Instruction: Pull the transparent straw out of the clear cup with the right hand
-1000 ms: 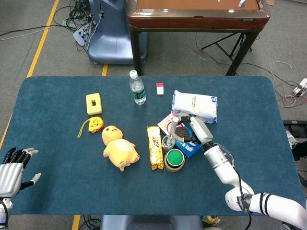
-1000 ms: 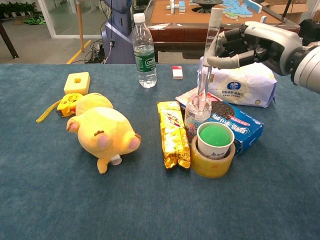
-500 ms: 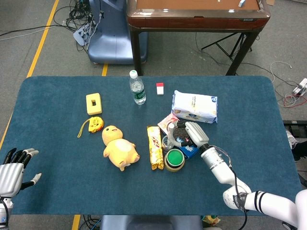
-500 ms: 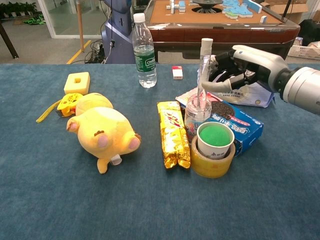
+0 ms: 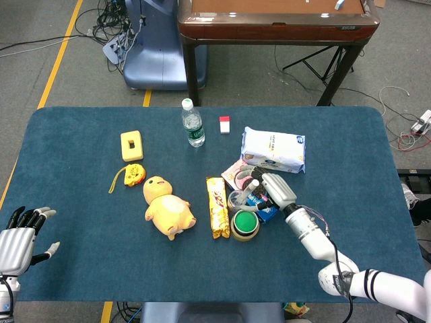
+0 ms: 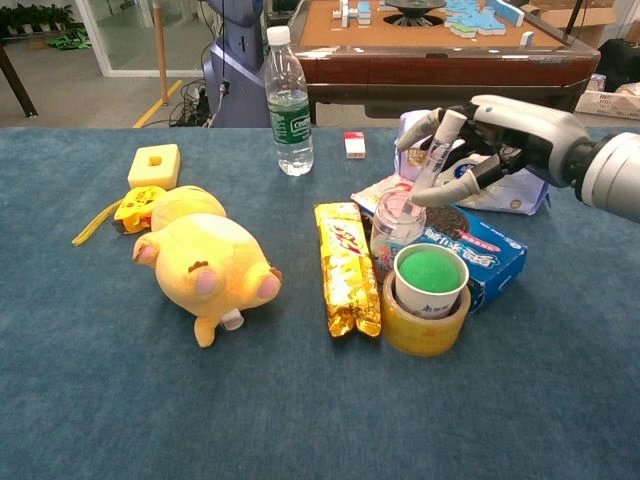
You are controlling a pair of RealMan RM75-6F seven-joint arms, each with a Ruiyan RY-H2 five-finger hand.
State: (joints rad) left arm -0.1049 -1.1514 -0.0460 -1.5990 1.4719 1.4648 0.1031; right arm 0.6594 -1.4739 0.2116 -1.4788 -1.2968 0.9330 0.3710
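Where half a second ago the transparent straw (image 6: 432, 163) stood nearly upright in the clear cup (image 6: 396, 229), it now leans over to the right, its lower end still inside the cup and its white top tilted toward the right hand (image 6: 480, 128). That hand has shifted slightly rightward and sits just beside the upper part of the straw, with its fingers (image 6: 447, 190) opened apart on either side of it; the hand seems to have let go of the straw, though the contact is not sharp in either view. In the head view the right hand (image 5: 273, 189) lies over the blue cookie box (image 5: 268, 211), next to the cup. The cup stands on the table (image 6: 120, 400) between the yellow snack bar (image 6: 346, 266) and the blue box, just behind the green-topped cup (image 6: 430, 279) set in a roll of tape (image 6: 425, 327). At the table's near left edge the left hand (image 5: 20, 237) has not moved, fingers spread and holding nothing.
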